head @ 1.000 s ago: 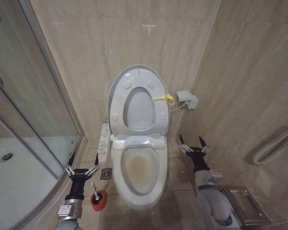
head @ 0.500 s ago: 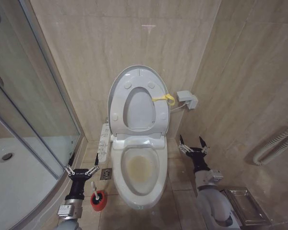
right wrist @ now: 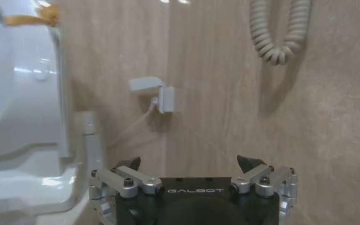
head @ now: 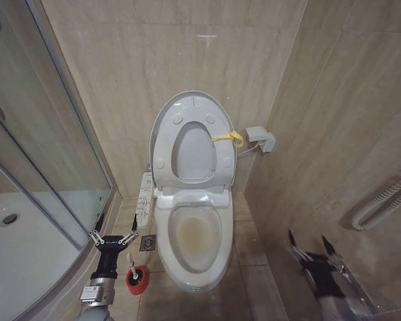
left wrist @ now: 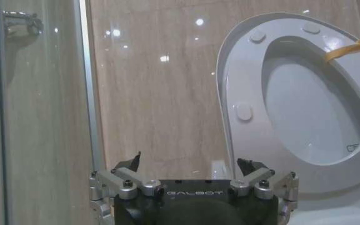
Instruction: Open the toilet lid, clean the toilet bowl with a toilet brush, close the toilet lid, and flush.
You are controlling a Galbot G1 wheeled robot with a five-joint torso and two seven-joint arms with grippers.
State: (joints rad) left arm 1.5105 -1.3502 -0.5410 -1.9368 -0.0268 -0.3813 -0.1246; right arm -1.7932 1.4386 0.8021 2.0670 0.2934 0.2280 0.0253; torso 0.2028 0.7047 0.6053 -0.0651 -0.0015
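Observation:
The toilet lid [head: 192, 151] stands raised against the wall, with the ring seat [head: 164, 144] up in front of it and a yellow strap [head: 228, 138] on its right edge. Below, the toilet bowl [head: 194, 234] is uncovered and stained yellowish-brown inside. The toilet brush [head: 129, 259] stands in its red holder [head: 138, 281] on the floor left of the bowl. My left gripper [head: 115, 224] hovers open just above and left of the brush, holding nothing. My right gripper [head: 309, 241] is open and empty, low at the right near the side wall. The left wrist view shows that gripper [left wrist: 189, 160] facing the lid [left wrist: 305, 103].
A glass shower enclosure [head: 47, 134] and white shower tray [head: 13, 247] fill the left side. A button panel [head: 145, 197] runs along the toilet's left, and a floor drain [head: 148, 243] lies beside the bowl. On the right wall are a small box [head: 262, 138] and a corrugated hose [head: 387, 197].
My right arm has pulled back from beside the toilet toward the lower right, near the side wall, still open. The left arm, brush and lid have not moved.

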